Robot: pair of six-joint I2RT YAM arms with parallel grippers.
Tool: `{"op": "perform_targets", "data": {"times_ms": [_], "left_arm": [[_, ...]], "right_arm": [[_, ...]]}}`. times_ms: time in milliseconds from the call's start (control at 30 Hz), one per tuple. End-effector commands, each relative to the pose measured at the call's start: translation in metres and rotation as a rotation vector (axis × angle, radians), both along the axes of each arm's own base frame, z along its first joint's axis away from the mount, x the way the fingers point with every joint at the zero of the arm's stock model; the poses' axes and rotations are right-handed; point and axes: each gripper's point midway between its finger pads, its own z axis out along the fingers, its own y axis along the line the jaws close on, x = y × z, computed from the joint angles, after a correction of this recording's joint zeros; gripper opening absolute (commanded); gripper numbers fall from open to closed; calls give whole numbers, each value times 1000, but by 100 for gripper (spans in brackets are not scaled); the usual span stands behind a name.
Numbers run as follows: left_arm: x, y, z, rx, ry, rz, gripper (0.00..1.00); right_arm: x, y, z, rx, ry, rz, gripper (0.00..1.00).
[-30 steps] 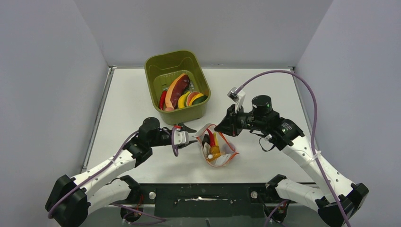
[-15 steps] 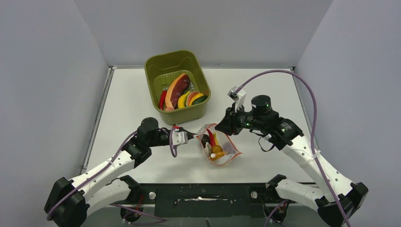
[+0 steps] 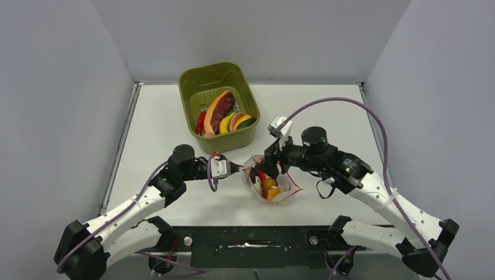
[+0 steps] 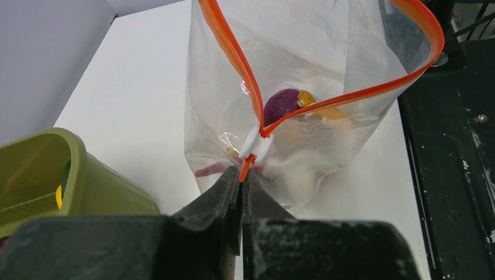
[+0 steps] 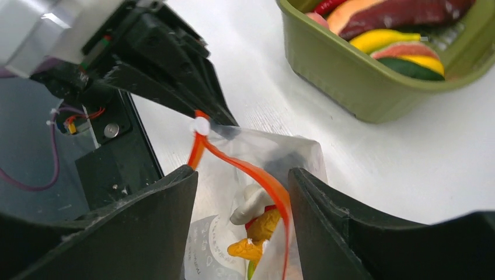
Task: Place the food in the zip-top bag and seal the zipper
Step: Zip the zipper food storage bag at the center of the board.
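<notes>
Zip-top bag (image 4: 303,76): limp, light film, likely slippery; I would grip its stiffer zipper (image 4: 229,52). Left pincer (image 4: 241,175) clamped on zipper end; right pincer (image 5: 242,181) parted, straddling mouth, empty.

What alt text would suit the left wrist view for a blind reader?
The left gripper is shut on the end of the red-orange zipper strip of an open clear plastic bag holding a purple round toy piece. An olive-green plastic bin sits at left.

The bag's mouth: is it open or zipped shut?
Open. The zipper gapes wide on the zip-top bag, its sides meeting at the left pincer.
</notes>
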Motion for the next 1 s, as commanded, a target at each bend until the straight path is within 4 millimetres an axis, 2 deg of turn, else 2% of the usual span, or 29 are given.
{"op": "perform_targets", "data": {"times_ms": [0,100,233,433,600,767,867,967], "left_arm": [[-5,-5,38,-69,-54,-42,0],[-5,-5,38,-70,-50,-41,0],[-6,-4,39,-77,-49,-38,0],[-8,-4,39,-81,-38,-43,0],[-10,-4,38,-81,-35,-50,0],[-10,-4,37,-79,-33,-50,0],[-10,-4,35,-74,-35,-51,0],[-10,-3,33,-67,-38,-50,0]], "right_arm": [[-4,19,49,54,-280,87,59],[-15,33,47,46,-354,167,60],[-25,49,35,9,-414,249,57],[-28,68,11,-69,-437,313,48],[-24,76,-2,-84,-464,324,45],[-19,78,-11,-104,-479,318,28],[-18,76,-17,-121,-481,314,13],[-19,73,-21,-138,-478,318,2]]}}
